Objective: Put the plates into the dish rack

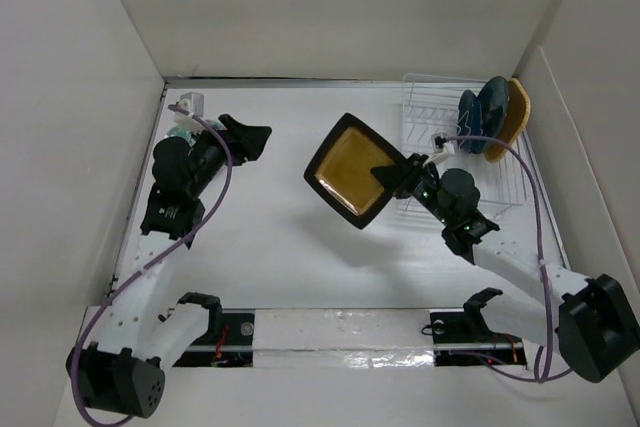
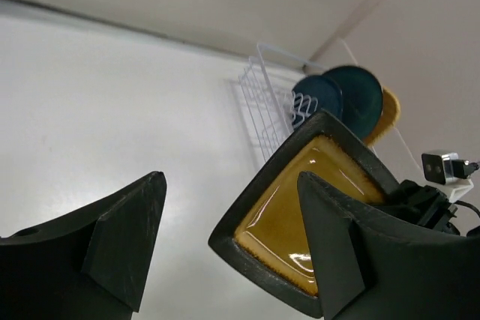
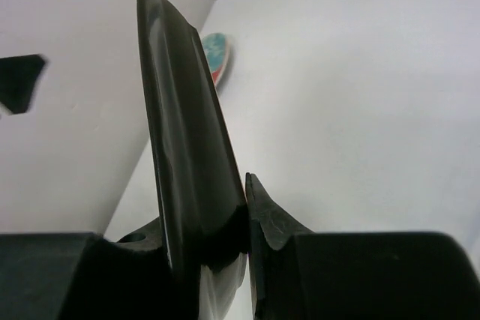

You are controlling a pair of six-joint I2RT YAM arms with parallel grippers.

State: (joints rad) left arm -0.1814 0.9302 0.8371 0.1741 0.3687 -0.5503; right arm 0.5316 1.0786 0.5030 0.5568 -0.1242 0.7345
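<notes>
Since the glossy mustard plate (image 1: 345, 172) looks stiff yet slippery, the right gripper (image 1: 399, 170) clamps its rim; the left gripper (image 1: 247, 137) gapes empty.

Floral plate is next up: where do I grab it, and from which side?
Grip the floral plate by its rim away from the wall, coming from the table side with the left gripper. It appears to lie flat on the table, near the left wall, leaving that rim and the top face free.
</notes>
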